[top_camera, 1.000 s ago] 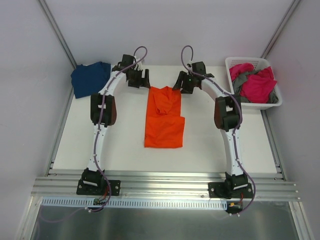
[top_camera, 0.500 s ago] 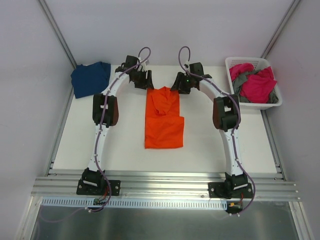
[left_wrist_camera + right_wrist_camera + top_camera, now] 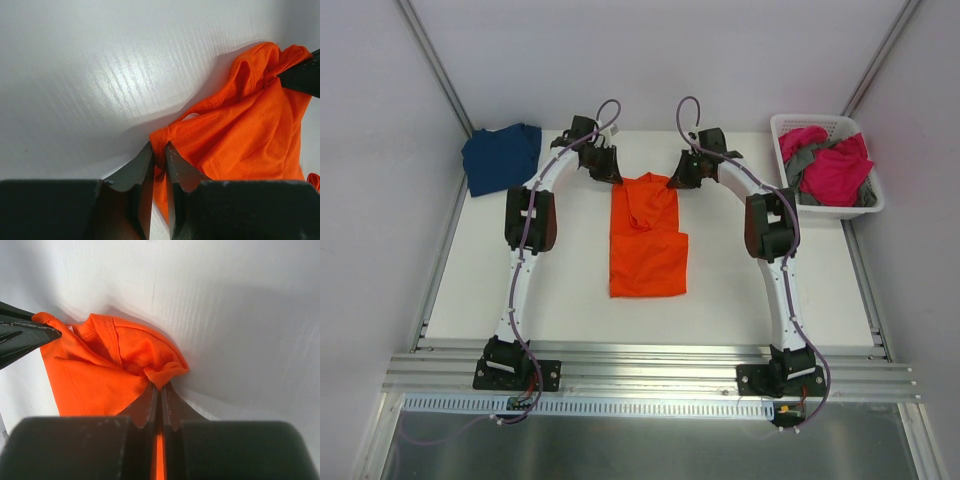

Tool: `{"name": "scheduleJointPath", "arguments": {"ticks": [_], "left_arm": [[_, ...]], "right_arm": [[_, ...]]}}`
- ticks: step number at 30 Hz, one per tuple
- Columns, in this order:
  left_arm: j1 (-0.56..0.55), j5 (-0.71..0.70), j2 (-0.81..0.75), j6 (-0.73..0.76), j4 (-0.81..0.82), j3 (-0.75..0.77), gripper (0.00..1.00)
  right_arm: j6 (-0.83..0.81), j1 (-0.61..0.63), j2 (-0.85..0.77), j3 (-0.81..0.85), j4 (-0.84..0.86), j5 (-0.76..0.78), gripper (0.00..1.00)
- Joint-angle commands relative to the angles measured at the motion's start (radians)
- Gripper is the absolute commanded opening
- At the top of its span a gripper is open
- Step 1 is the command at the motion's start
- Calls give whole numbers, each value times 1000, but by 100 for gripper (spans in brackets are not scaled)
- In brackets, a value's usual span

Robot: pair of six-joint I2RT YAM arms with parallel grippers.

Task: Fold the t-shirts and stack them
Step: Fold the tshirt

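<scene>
- Orange t-shirt (image 3: 648, 250), short-sleeved soft cloth, lies in the middle of my flat white table (image 3: 560, 290), between my two arms. It runs lengthwise away from my bases. Its near part is flat and roughly square, and its far part is narrower and rumpled into folds.
- White slotted plastic basket (image 3: 835, 211) sits at the table's far right corner, well apart from the orange t-shirt. Magenta pink t-shirts (image 3: 840, 170) are heaped in it with grey cloth (image 3: 800, 160) tangled among them.
- Navy blue t-shirt (image 3: 500, 158) lies as a flattish pile at the far left corner, partly over the table edge and near my left arm's wrist.
- My left gripper (image 3: 159, 150) is down at the orange t-shirt's far left corner. Its jaws are pressed nearly together and pinch a small gathered tuck of the orange cloth at their tips. The cloth rises from the table into a ridge beside them.
- My right gripper (image 3: 161, 387) is at the far right corner. Its jaws are squeezed tight on a folded lip of the same cloth, and orange shows in the thin slit between them.
- From above, both grippers sit at the shirt's far edge, one at each side, with the bunched collar end between them.
</scene>
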Motion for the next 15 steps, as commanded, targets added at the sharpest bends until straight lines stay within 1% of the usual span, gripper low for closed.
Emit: {"name": "scheduleJointPath", "arguments": {"ticks": [1,5,9,15], "left_arm": [[-4,-6,-9,12,-17,-6,13],[-6,0,-30,12,-20,2,12],[-6,18,-88,0,-18,-30,11],[-6,47,-203,-26,-25,-79,9]], "right_arm": [[-18,3,19,15,-30,7,0],[-18,2,3,13,-28,1,0],[-17,0,-37,1,-34,-4,0],[-11,-6,-175,-68,-46,-22,0]]}}
